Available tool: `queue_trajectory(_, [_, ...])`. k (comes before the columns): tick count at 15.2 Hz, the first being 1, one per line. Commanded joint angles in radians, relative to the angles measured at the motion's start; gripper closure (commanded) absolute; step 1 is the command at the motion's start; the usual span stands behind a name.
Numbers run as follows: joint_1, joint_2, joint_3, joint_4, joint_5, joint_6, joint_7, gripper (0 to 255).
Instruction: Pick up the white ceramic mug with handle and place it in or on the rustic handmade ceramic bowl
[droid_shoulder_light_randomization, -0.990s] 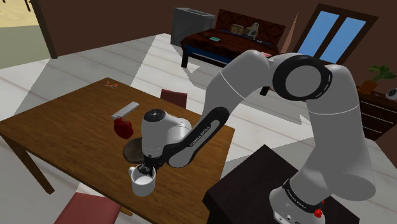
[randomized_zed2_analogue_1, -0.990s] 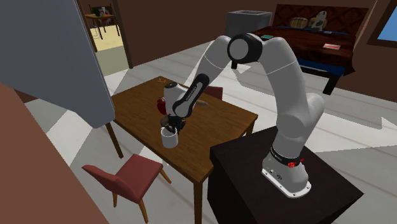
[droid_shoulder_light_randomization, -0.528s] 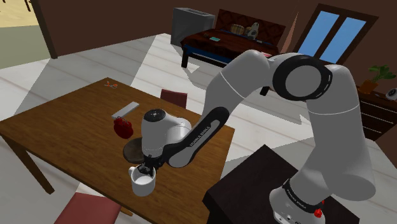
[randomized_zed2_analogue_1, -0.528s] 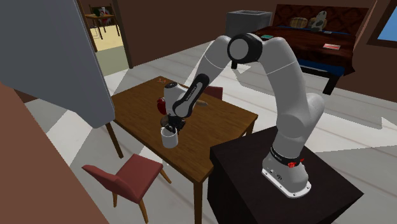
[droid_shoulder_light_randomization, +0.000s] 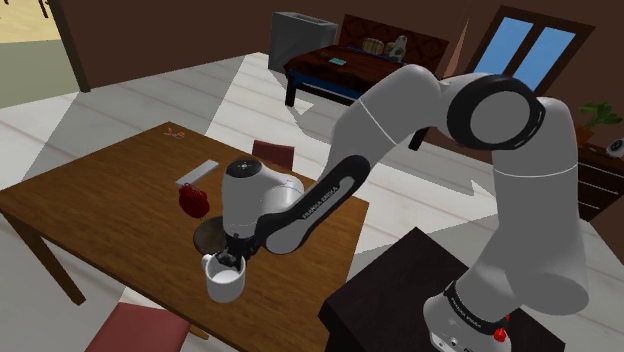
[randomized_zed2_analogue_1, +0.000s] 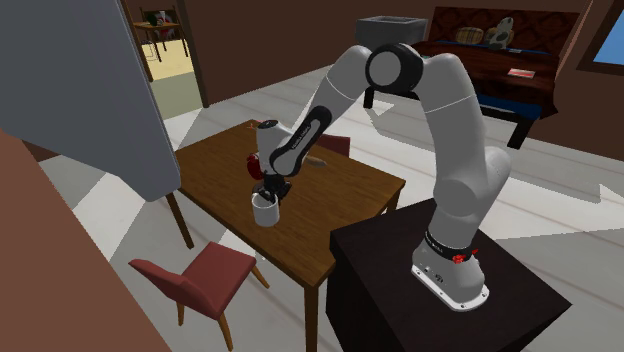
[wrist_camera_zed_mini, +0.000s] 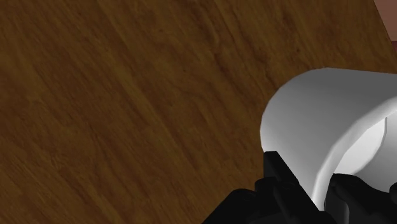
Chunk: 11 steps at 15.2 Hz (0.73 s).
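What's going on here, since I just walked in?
The black two-finger gripper of the white arm is shut on the wall of a white handled mug near the edge of the brown wooden table. The dark brown round bowl lies just beyond it; the mug is not in it yet.

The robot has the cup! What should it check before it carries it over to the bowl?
1. Grip: ok. The gripper pinches the mug's wall between its fingers.
2. Mug upright: ok, its opening faces up.
3. Mug lifted off the table: cannot tell.
4. Bowl empty: cannot tell, the gripper hides part of it.
5. Red thing out of the bowl: ok, it sits beside the bowl.
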Motion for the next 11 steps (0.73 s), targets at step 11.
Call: queue_trajectory(11, [-0.043, -0.13, 0.059, -0.015, 0.07, -0.11, -0.046, 255])
